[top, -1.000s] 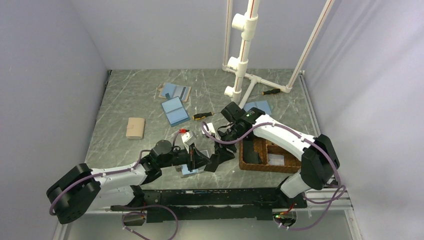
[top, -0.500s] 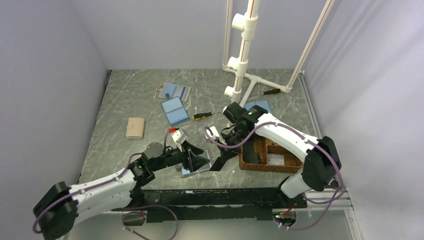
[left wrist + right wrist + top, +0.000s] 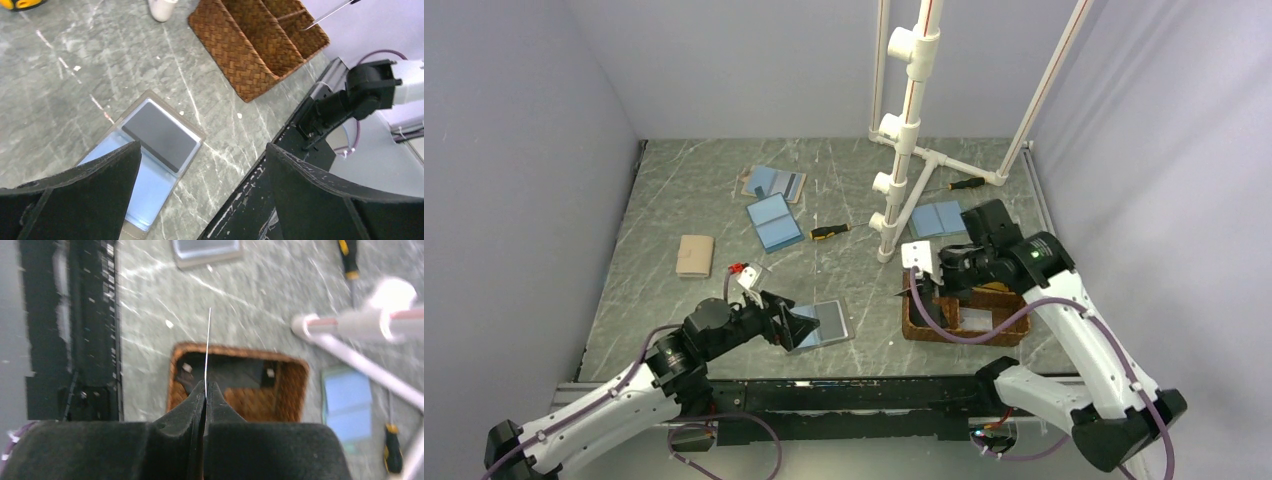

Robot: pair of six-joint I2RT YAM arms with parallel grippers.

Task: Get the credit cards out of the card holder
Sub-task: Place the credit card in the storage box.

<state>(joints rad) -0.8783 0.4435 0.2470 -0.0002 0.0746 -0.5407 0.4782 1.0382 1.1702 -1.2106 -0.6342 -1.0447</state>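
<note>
Right gripper (image 3: 205, 390) pressed together on a thin card (image 3: 208, 342), which shows edge-on as a pale line and is held above the wicker tray (image 3: 954, 338). Left gripper (image 3: 794, 325) spread wide with nothing between the fingers, held well above the card holder (image 3: 150, 190). Table (image 3: 684, 200): grey marbled top. The tray sits on its right side near the front, and the card holder lies open and flat near the front edge, well apart from the tray. Inside the tray are pale flat shapes in the overhead view; I cannot tell whether they are cards. Card holder: light blue inside with a tan border. One leaf is partly hidden behind a left finger, and the other leaf carries a dark grey card (image 3: 160, 136) lying square within it. Progress, as a judgement: one card is out and in hand and, by its position, likely bound for the tray. At least the grey card is still to be taken, so the job is part done. Whether more cards sit under it or in the hidden leaf cannot be told. Writing: none legible. The grey card's face reads blank at this sharpness, the pinched card shows only its edge, and no brand or label is made out on the holder or tray.
</note>
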